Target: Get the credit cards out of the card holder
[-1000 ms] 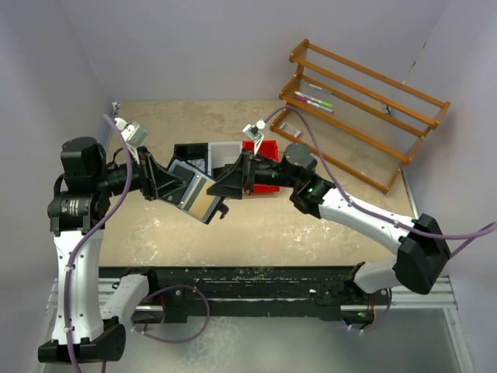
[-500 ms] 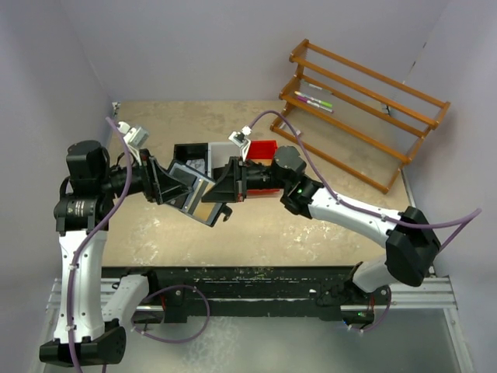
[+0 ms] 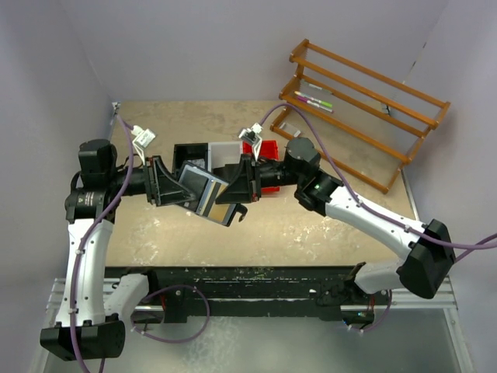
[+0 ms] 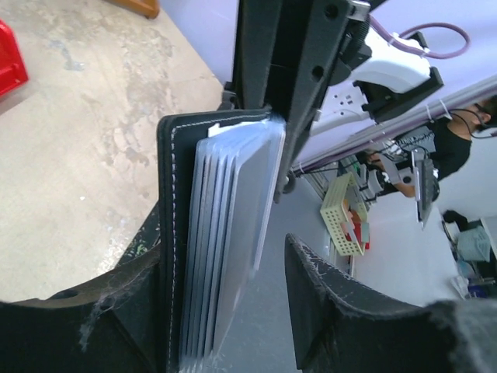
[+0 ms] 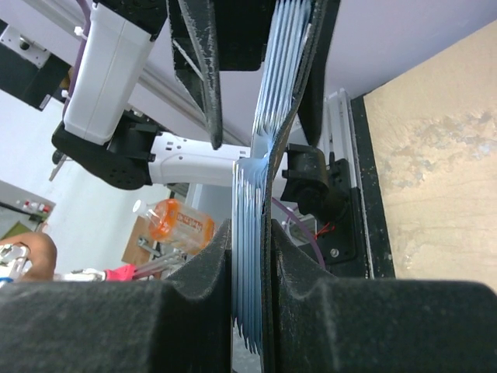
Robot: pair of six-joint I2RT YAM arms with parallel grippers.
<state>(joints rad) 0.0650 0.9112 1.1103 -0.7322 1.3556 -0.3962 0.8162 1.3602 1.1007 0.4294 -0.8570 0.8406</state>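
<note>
My left finger pads (image 4: 342,311) look like matt black foam, fraying to fuzz at the edges; the card holder (image 4: 168,233) is black and faintly grained, perhaps leather, with pale stitching; its card sleeves (image 4: 233,233) are smooth grey-blue plastic with a soft sheen; the table (image 4: 78,116) is rough, mottled beige; the rack (image 3: 365,101) is varnished wood.
</note>
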